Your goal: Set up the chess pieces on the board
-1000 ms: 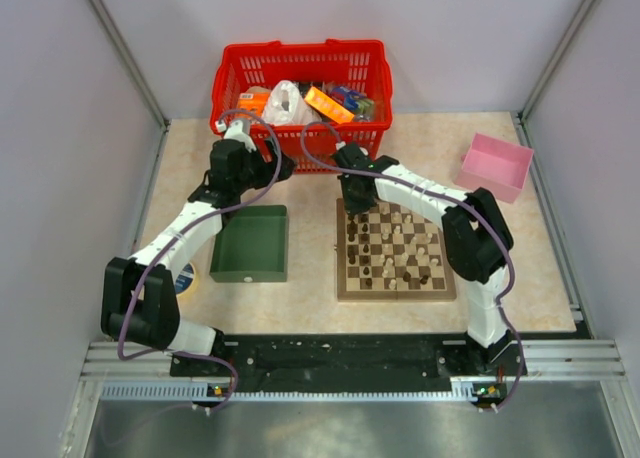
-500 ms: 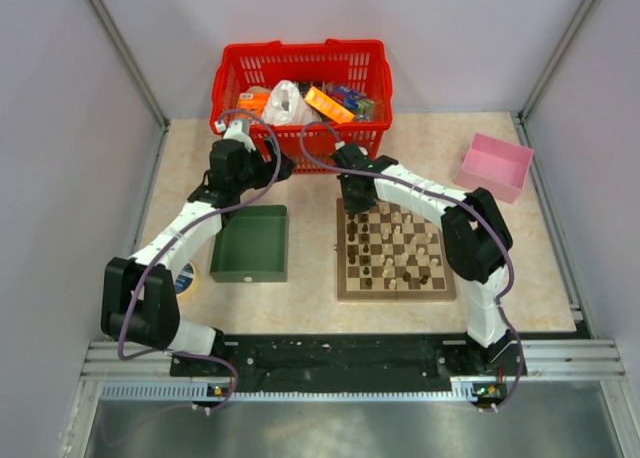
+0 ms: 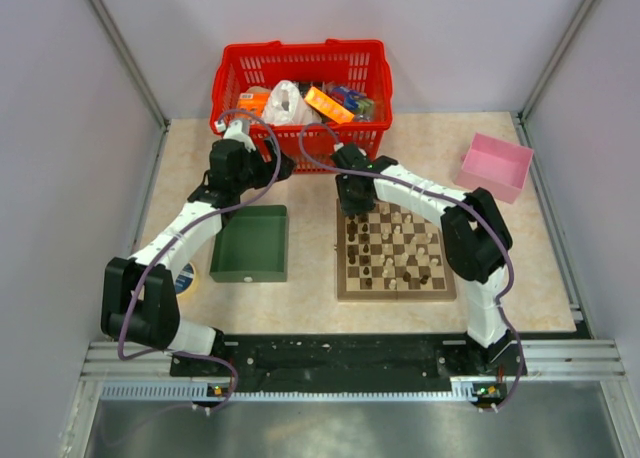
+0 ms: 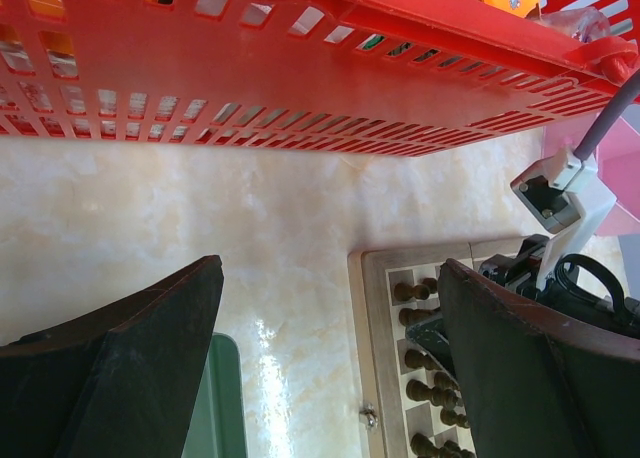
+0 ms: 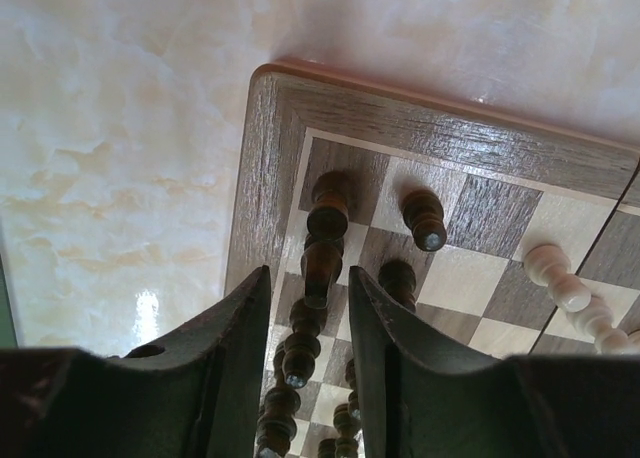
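Setup looks roughly halfway: the board, on the bench right of the green tray, has dark chess pieces lined along its left side, but the pale pieces are scattered mid-board. The right fingers sit slightly parted around an upright dark piece near the far-left corner, its long axis vertical, and they aren't pinching it. The left fingers gape wide and empty.

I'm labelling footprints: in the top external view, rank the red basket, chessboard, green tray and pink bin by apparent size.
1. red basket
2. chessboard
3. green tray
4. pink bin; nearly matches the tray, so unsure.
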`<state>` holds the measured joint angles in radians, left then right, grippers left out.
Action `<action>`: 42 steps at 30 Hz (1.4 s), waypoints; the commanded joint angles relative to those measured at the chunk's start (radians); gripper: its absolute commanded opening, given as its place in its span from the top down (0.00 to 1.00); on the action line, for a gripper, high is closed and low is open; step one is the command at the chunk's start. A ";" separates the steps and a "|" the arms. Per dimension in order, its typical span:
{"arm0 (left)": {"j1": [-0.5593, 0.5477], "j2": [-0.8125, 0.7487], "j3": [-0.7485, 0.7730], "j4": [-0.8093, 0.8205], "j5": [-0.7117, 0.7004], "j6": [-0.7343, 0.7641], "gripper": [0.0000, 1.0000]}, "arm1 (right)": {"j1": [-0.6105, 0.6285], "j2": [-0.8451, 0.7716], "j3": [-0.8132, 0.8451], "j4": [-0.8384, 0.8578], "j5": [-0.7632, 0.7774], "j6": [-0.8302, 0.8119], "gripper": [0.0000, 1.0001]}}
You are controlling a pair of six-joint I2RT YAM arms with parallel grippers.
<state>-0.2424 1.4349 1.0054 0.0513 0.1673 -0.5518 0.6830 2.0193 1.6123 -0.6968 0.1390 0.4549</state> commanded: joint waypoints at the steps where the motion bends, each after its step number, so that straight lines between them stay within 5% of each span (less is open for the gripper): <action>1: 0.006 -0.042 -0.005 0.048 0.008 -0.008 0.07 | 0.015 -0.080 0.035 0.005 0.007 -0.001 0.60; 8: 0.006 -0.056 -0.011 0.044 -0.020 -0.019 0.06 | 0.007 -0.220 -0.018 0.003 0.043 0.007 0.48; 12: 0.006 -0.064 -0.014 0.042 -0.035 -0.023 0.06 | -0.010 -0.350 -0.101 0.003 0.094 0.031 0.33; 15: 0.006 -0.070 -0.014 0.033 -0.041 -0.023 0.05 | -0.036 -0.468 -0.225 0.000 0.113 0.056 0.12; 21: 0.006 -0.099 -0.033 0.022 -0.071 -0.017 0.05 | -0.046 -0.772 -0.431 0.017 0.082 0.137 0.01; 27: 0.006 -0.108 -0.037 0.019 -0.078 -0.014 0.05 | -0.046 -1.085 -0.702 0.152 0.051 0.136 0.01; 33: 0.006 -0.111 -0.039 0.015 -0.074 -0.011 0.05 | -0.048 -1.065 -0.758 -0.049 0.004 0.202 0.03; 42: 0.006 -0.102 -0.047 0.025 -0.066 -0.017 0.05 | -0.048 -0.966 -0.762 -0.084 -0.030 0.183 0.50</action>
<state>-0.2424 1.3609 0.9718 0.0437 0.1036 -0.5732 0.6388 1.0504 0.8284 -0.7670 0.1291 0.6392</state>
